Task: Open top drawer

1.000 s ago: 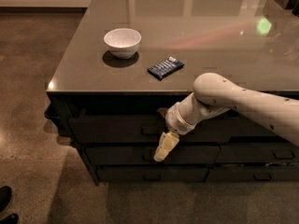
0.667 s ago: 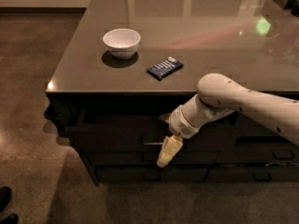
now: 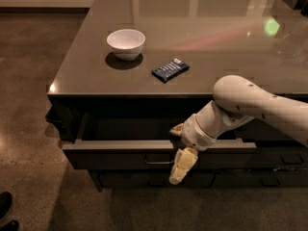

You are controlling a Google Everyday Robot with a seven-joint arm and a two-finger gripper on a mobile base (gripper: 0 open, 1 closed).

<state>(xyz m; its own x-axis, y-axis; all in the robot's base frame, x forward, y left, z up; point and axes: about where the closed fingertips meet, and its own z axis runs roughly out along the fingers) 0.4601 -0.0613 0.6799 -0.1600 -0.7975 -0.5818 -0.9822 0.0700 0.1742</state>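
Observation:
The top drawer is a wide dark front under the counter's front edge. It stands pulled out toward me, and its dark inside shows behind the front. Its small loop handle sits at the centre of the front. My gripper is at the drawer front just right of the handle, pale yellow and pointing down. The white arm comes in from the right, across the drawer's right half.
A white bowl and a dark blue packet lie on the grey countertop. A lower drawer sits beneath. The neighbouring stack's drawers are at the right. A dark shoe is on the floor at bottom left.
The top drawer has slid out toward me, from nearly flush to clearly open. My gripper has moved forward with the drawer front.

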